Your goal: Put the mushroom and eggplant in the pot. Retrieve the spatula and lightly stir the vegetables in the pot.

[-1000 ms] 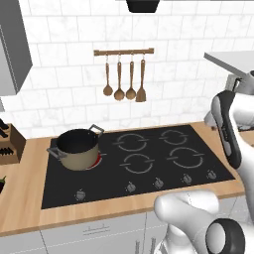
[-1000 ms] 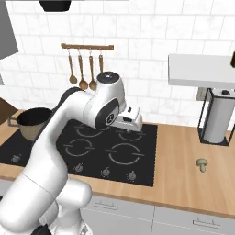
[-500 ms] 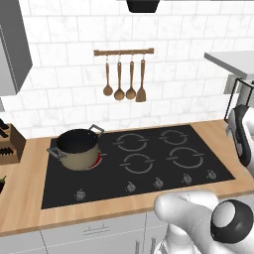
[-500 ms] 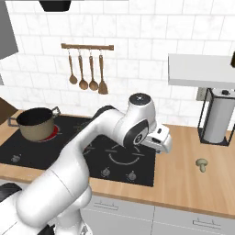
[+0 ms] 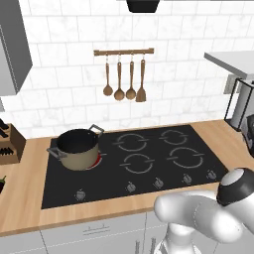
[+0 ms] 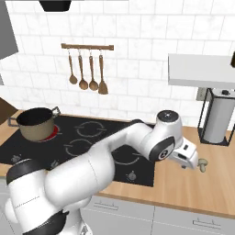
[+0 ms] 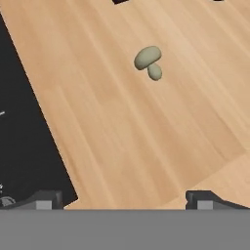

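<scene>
Wooden counter (image 7: 146,136) holds the mushroom (image 7: 149,61), lying well ahead of the gripper (image 7: 124,197). Its 2 fingertips (image 7: 46,199) stand wide apart, holding nothing. The pot (image 5: 77,148) sits on the stove's left burner

pot (image 5: 76,149) on hob (image 5: 149,158) left, mushroom (image 6: 202,164) apparently on counter (image 6: 202,183) right

The mushroom (image 7: 148,61) is small and pale grey-green, lying on its side on the wooden table (image 7: 146,136), ahead of the fingers (image 7: 41,199) and apart from them. The pot (image 5: 77,148), round and beige with a dark inside and grey loop handles, stands upright, well apart from the fingers.
</scene>
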You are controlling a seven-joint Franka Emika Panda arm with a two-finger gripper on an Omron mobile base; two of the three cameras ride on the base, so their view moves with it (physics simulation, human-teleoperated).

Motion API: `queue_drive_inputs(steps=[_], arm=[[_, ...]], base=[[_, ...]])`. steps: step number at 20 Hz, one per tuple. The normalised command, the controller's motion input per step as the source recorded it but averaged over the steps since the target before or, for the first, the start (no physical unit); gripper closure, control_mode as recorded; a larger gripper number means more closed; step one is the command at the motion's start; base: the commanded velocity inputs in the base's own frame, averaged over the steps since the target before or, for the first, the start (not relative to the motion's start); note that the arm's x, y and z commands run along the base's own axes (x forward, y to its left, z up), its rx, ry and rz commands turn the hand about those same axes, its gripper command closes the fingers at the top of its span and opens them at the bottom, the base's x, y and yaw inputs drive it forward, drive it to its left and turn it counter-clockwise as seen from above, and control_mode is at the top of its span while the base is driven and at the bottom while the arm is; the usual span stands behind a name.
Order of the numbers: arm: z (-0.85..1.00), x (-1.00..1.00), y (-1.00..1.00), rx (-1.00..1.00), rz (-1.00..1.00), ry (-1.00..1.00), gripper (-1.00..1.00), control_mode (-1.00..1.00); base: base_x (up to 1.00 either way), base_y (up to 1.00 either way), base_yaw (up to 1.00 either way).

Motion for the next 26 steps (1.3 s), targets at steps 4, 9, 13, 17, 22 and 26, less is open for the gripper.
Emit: queue_drive_inputs(steps=[4,9,13,17,22,26], arm=[[-0.30,0.19,-0.62,0.00,-0.03,0.00,-1.00,-1.00],[-0.18,0.44,-0.56,0.00,-0.01,0.00,-1.00,-1.00],[-0.12,0.48,-0.45,0.01,0.00,0.00,-1.00,-1.00],[-0.18,0.41,-0.38,0.03,0.00,0.00,-1.00,-1.00],[-0.18,0.40,-0.23,0.04,0.00,0.00,-1.00,-1.00],[-0.19,0.31,-0.16,0.02,0.00,0.01,-1.00,-1.00]], base=[[0.00,0.00,0.00],[0.00,0.00,0.00],[0.00,0.00,0.00],[0.00,0.00,0.00],[0.00,0.00,0.00],[0.00,0.00,0.00]])
